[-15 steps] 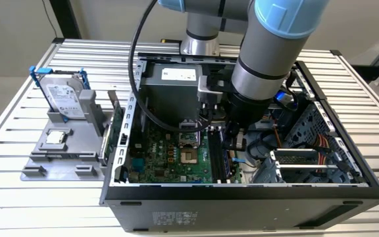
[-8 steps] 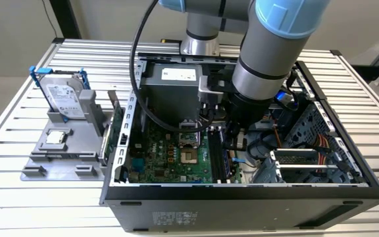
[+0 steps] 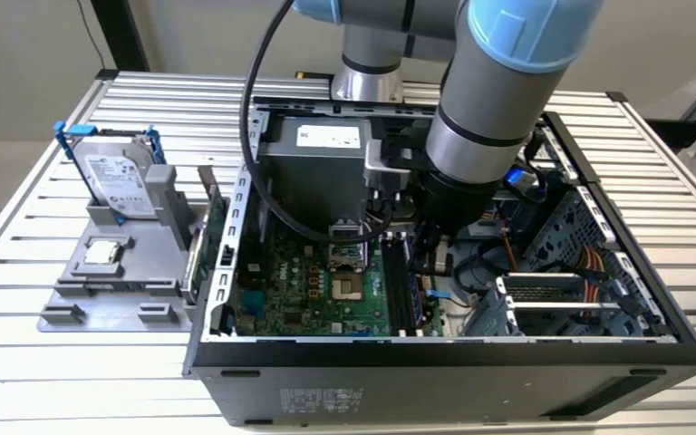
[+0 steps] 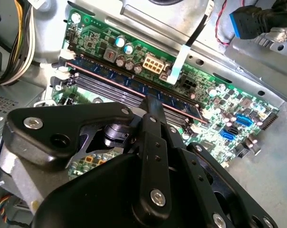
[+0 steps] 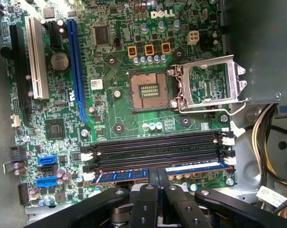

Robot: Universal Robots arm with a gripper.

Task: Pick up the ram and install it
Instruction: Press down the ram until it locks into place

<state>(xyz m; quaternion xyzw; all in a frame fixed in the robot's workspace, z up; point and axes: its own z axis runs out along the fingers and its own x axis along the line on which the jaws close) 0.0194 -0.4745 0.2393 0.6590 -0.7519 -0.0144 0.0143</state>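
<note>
Green motherboard [image 5: 119, 109], blue-labelled ram [image 5: 134, 175], black fingers [image 5: 155, 190], silver hard drive [image 3: 120, 178] in blue frame [image 3: 68, 138].

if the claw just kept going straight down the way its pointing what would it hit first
Most likely the ram. In both wrist views the claw is closed right over that stick, which sits in the memory slot nearest it on the motherboard. Whether they already touch is hard to judge.

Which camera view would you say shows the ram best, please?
The first wrist view: the ram lies along the outermost memory slot, seen lengthwise, with the gripper at its middle. The second wrist view shows it obliquely, partly behind the gripper. In the exterior view the arm blocks that area.
</note>
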